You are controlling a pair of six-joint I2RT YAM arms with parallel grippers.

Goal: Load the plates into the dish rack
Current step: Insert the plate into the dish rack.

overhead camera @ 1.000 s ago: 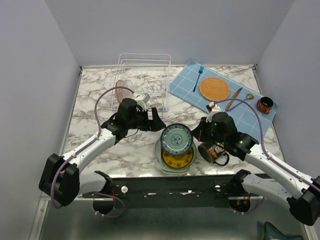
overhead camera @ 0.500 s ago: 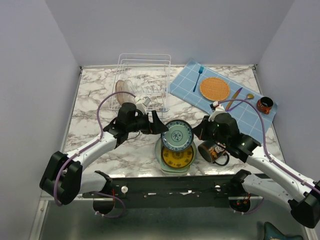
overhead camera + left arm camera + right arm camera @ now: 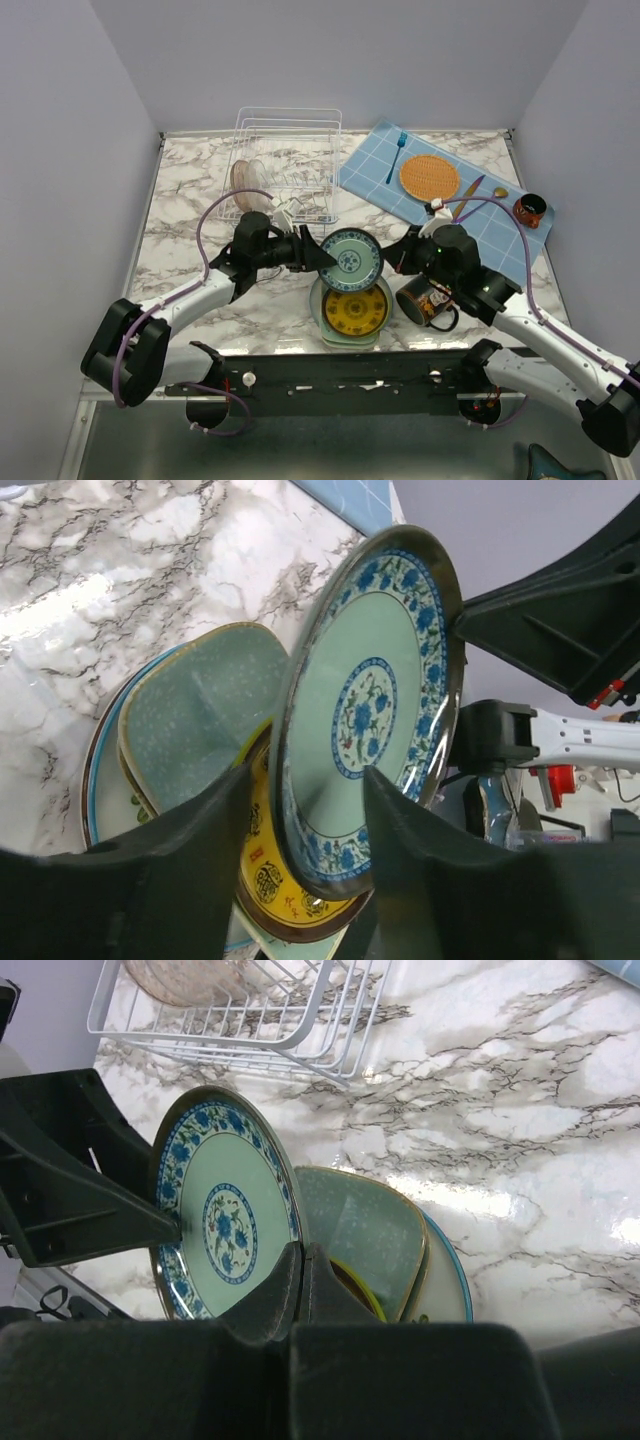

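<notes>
Since a second ago, the teal-patterned plate has been raised toward 12 o'clock and tipped more upright above the yellow plate. The left arm has been swung toward 3 o'clock, its jaws spread astride the plate's 9 o'clock rim. The right arm is bent inward, its jaws clenched on the 3 o'clock rim.

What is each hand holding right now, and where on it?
The right hand pinches the blue-patterned plate by its rim, holding it tilted. The left hand straddles the opposite rim, fingers open, not gripping.
</notes>
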